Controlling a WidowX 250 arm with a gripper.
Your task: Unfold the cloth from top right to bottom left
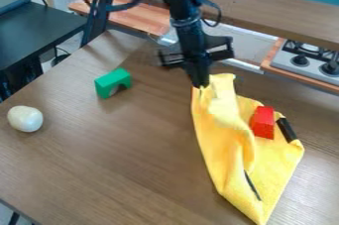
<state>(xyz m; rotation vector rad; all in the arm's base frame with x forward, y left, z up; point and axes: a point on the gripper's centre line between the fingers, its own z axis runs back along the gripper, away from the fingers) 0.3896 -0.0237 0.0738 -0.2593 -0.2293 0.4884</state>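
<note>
Cloth (pixel 222 154) partly hidden by gripper (pixel 200 84); arm (pixel 185 13), stove (pixel 306 61) cut off by edges.

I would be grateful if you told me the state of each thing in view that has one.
Yellow cloth: partly folded, rumpled, lying on the table
Gripper: pointing down, at the cloth's upper end
Red block: resting on the cloth
Green arch block: resting on the table, its notch visible
White egg-shaped object: resting on the table, apart from the others
Stove: no flame visible

Soft matt yellow cloth (pixel 274 164), smooth brown wood-look table (pixel 126 154), glossy white egg-shaped object (pixel 25 119)
</note>
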